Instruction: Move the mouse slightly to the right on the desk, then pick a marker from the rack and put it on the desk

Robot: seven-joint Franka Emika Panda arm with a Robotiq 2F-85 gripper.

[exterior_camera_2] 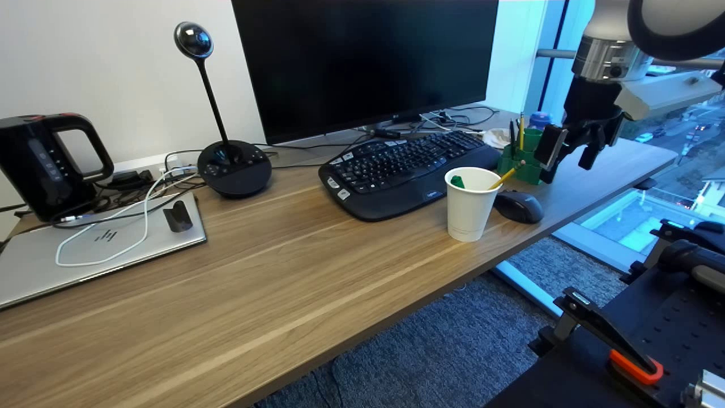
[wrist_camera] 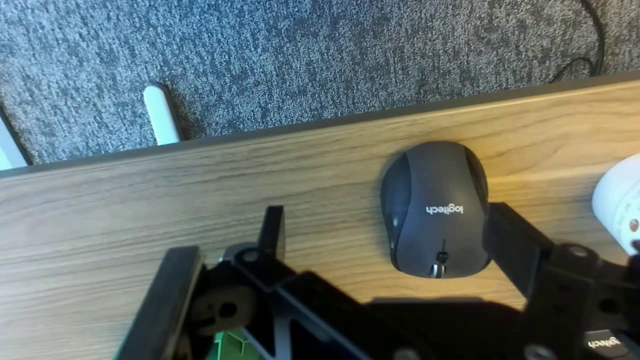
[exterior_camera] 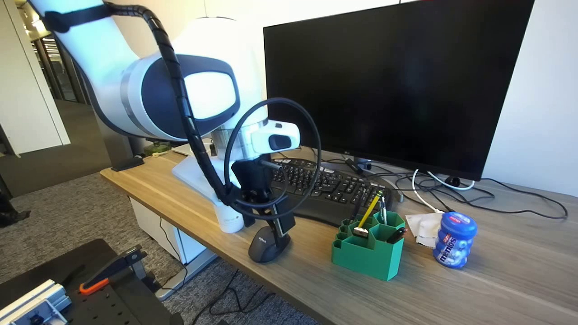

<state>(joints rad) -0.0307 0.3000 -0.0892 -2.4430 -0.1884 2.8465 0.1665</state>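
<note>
- Blk two-finger tool (wrist_camera: 386, 225): spread, above light-brown wooden desk (exterior_camera_2: 283, 272).
- Dark-grey oval plastic mouse (exterior_camera_2: 518, 206): on desk, 3 o'clock of white paper cup (exterior_camera_2: 469, 212) in an exterior view.
- Boxy bright-grn plastic rack (exterior_camera: 366, 260): approx 3 o'clock of mouse in an exterior view, w/ blk marker (exterior_camera: 397, 235) tilted inside.

There are two yellow pencils (exterior_camera: 370, 210), one mouse (wrist_camera: 436, 200), one rack (exterior_camera: 368, 258).

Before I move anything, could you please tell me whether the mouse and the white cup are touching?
Apart: in the wrist view, a strip of bare desk shows between the mouse and the white cup.
</note>
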